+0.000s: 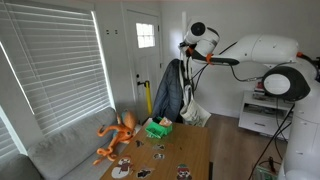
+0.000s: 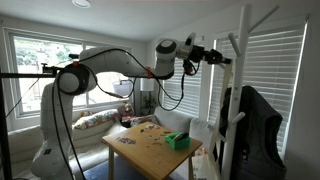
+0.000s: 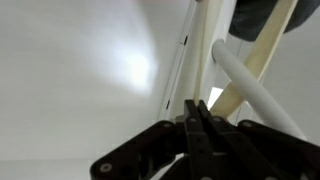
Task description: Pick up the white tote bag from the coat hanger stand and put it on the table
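- Where the arm stretches high across the room, the gripper sits at the top of the coat hanger stand, right among the prongs.
- Wrist view: the dark fingers are pressed together, with only a thin slit between them. A pale strap runs down to their tips. It is pinched between them.
- A white prong crosses diagonally just right of the fingers.
- The white tote bag hangs low on the stand, off the table. It is just right of the dark blue-grey jacket and touches it.
- In an exterior view from another angle, the bag hangs left of the pole and the jacket hangs right of it.
- The table, with its brown wooden top, stands near the foot of the stand.
- A bright green object sits at the table's far end, just below the jacket's hem.
- Small dark items are scattered on the near end, too small to identify.
- An orange plush toy lies on the grey sofa to the left, under the window blinds.
- A low white cabinet stands at the far right, behind the arm.
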You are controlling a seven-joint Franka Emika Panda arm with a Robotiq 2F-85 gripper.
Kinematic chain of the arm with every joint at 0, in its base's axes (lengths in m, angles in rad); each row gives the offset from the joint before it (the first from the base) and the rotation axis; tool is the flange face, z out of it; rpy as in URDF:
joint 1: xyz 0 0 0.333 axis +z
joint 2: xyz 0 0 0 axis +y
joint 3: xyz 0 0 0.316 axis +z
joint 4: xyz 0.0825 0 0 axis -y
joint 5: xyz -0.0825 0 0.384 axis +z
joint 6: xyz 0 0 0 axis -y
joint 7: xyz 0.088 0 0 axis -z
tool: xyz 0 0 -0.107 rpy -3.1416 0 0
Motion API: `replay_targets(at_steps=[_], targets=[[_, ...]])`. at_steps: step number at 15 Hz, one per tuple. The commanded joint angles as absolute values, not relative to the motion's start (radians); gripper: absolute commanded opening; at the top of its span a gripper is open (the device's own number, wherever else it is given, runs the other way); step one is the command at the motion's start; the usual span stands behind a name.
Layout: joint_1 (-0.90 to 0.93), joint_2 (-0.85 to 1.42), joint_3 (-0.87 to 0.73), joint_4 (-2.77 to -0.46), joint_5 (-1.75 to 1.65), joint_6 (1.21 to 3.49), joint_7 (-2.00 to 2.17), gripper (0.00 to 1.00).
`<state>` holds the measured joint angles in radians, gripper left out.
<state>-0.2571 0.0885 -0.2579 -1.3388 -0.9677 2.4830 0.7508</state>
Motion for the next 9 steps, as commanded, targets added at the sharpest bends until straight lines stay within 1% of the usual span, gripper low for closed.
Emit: replay_targets(at_steps=[1, 2, 6, 9], targets=[[-0.248, 0.074, -0.248, -1.285, -0.985, 2.57, 0.709, 0.01], [-0.245, 0.068, -0.24, -1.286, -0.962, 2.587, 0.676, 0.01], [-0.209, -0.028, -0.183, -1.389, -0.779, 2.537, 0.422, 0.01], [-0.193, -0.075, -0.167, -1.406, -0.681, 2.569, 0.319, 0.01]])
